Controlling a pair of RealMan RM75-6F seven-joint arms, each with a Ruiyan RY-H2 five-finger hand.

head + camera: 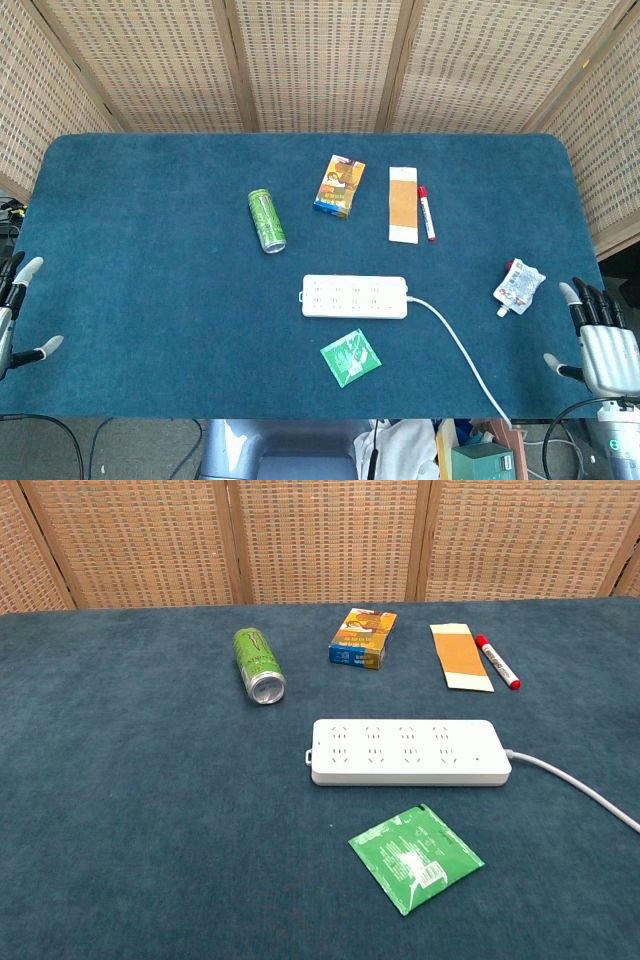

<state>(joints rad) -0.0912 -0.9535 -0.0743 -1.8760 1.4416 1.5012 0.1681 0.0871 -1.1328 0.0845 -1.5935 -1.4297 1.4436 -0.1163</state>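
My left hand (14,310) shows at the table's left edge in the head view, fingers apart, holding nothing. At the right edge my right hand (598,335) is spread and empty; a white spouted pouch (518,286) lies just left of it. A white power strip (355,297) (408,752) lies mid-table with its cable (460,350) running to the front right. A green can (266,221) (258,665) lies on its side. A green sachet (350,357) (415,857) sits in front of the strip. Neither hand appears in the chest view.
At the back lie a small colourful box (339,186) (363,638), a tan and white flat pack (403,204) (460,656) and a red marker (426,212) (497,661). The blue table cloth (150,290) is backed by wicker screens (320,60).
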